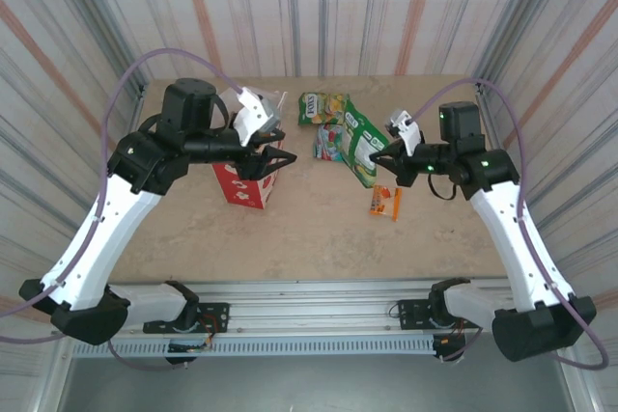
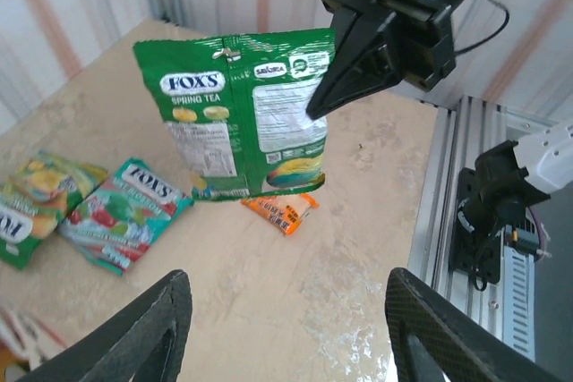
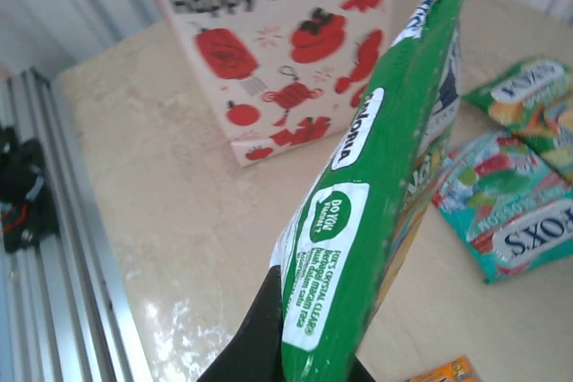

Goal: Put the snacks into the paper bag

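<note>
My right gripper is shut on a green FOX'S packet, holding it by one edge above the table; from the left wrist the packet hangs flat, and in the right wrist view it stands edge-on. The paper bag stands upright at the left, red with white prints. My left gripper hovers at the bag's mouth, its fingers part open with nothing between them. On the table lie a green-yellow packet, a teal packet and a small orange sachet.
The beige tabletop is walled by striped panels at the back and sides. An aluminium rail with the arm bases runs along the near edge. Bare table lies between the bag and the loose snacks.
</note>
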You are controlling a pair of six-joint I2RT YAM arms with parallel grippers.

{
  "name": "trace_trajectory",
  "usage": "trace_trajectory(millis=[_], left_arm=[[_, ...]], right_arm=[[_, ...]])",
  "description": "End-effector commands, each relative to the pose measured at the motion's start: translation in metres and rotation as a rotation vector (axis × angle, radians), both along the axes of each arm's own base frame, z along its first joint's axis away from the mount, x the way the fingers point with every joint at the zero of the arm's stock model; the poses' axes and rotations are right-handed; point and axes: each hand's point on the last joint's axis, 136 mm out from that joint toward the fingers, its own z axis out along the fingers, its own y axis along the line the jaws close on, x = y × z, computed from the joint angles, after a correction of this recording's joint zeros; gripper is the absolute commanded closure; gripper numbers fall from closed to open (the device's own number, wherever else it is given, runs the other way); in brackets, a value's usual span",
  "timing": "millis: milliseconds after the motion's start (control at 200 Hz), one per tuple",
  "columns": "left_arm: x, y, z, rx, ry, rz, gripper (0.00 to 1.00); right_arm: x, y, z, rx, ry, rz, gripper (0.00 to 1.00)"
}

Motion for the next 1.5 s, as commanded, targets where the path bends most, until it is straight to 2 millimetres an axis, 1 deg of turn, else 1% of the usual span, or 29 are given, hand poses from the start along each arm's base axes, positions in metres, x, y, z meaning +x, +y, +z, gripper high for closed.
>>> trace_trajectory(millis=[0,100,175,276,526,686,772,862,947,1022,1102,1233,1438,1498], left_arm=[[-0.001,-0.018,0.008,-0.002,-0.118,-0.118,0.39],[-0.001,-0.031,0.002,0.019,-0.157,-0.18,0.35],[-0.002,-0.04,-0.002,0.031,-0.189,-0.227,0.33],[0.006,-0.05,-0.007,0.024,-0.196,-0.239,0.31],[0.021,-0.072,-0.008,-0.038,-0.205,-0.281,0.27],[0.019,-0.083,-0.011,-0.064,-0.189,-0.351,0.28],[0.025,-0.086,-0.016,-0.057,-0.187,-0.348,0.28],[0.042,-0.084,-0.021,-0.02,-0.196,-0.279,0.26],[0.054,-0.074,-0.016,-0.05,-0.155,-0.234,0.22],[0.058,-0.067,-0.011,-0.112,-0.101,-0.233,0.18],[0.057,-0.064,-0.01,-0.146,-0.08,-0.259,0.18],[0.048,-0.069,-0.012,-0.167,-0.071,-0.339,0.18],[0.039,-0.086,-0.021,-0.176,-0.038,-0.449,0.2],[0.035,-0.092,-0.023,-0.171,-0.028,-0.478,0.22]], right_arm=[[-0.037,0.0,0.018,-0.048,-0.127,0.195,1.0],[-0.045,0.001,0.026,-0.046,-0.159,0.241,1.0],[-0.048,0.004,0.032,-0.032,-0.176,0.267,1.0],[-0.05,0.007,0.039,-0.007,-0.205,0.302,1.0],[-0.059,0.011,0.043,0.01,-0.229,0.393,1.0],[-0.059,0.013,0.043,0.02,-0.241,0.415,1.0],[-0.059,0.014,0.045,0.029,-0.242,0.424,1.0],[-0.062,0.013,0.045,0.025,-0.234,0.431,1.0],[-0.064,0.011,0.042,0.005,-0.23,0.424,1.0],[-0.064,0.009,0.039,-0.001,-0.229,0.419,1.0],[-0.064,0.01,0.039,0.004,-0.232,0.421,1.0],[-0.064,0.012,0.042,0.021,-0.246,0.431,1.0],[-0.064,0.014,0.045,0.044,-0.25,0.444,1.0],[-0.063,0.014,0.045,0.045,-0.252,0.445,1.0]])
